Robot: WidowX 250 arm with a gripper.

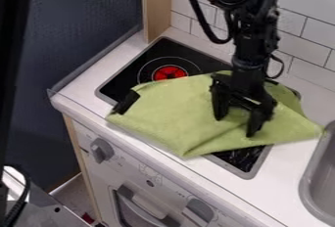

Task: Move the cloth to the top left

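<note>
Right, so the green cloth (171, 111) lies across the middle and right of the black cooktop (119, 85), its right corner out over the counter (281, 172) toward the sink (307, 184) and its near corner hanging past the cooktop's near edge. Our gripper (239, 118) is down over the cloth's right half, open w/ its fingers apart, tips at or just above the fabric; we can't tell if they touch, but no cloth looks pinched. Prob. step in hand: get a grip. We'd do well to go for the loose fold b/w the tips, lower straight down until both just meet fabric, then close slowly so it bunches up instead of slipping out. No hard pressing, b/c the glass won't give. Once we've got a good pinch, a small lift first to check it holds, then carry far & left, approx. past the red burner (169, 72) toward the wooden post (155, 8). Keep it low but clear, as a dragged edge could fold under or catch the small black piece (126, 102) at the cloth's left edge. For release, we'd open wide & rise straight up, so nothing comes back w/ us.
</note>
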